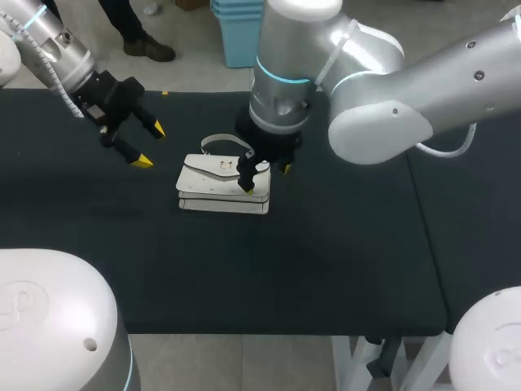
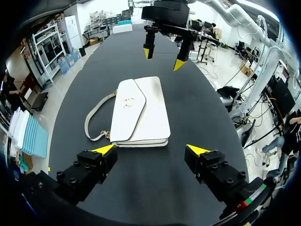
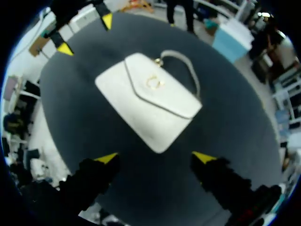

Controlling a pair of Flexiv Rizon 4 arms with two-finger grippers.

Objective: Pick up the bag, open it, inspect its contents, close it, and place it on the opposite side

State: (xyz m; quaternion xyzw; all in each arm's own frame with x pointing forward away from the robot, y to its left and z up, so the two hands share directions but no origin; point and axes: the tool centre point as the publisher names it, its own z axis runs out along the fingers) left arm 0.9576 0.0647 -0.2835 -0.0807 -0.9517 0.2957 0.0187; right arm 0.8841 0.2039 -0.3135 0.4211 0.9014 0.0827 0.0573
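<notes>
While the bag (image 1: 216, 183) (flap shut) lies flat on the bench (image 1: 326, 269), right jaws hang wide over it, left jaws wide nearby.

Head camera looks down from behind — both wrist cameras share the bag (image 2: 141, 113), the right seemingly nearer.

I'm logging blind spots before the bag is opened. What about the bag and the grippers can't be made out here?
1. Contents of the bag: hidden in every view by its closed flap.
2. One end of the strap, head view: covered by the right gripper.
3. Exactly how far the right gripper hangs above the bag: they overlap in the head view, and no view settles the height.
4. How the clasp fastens: too small to tell.
</notes>
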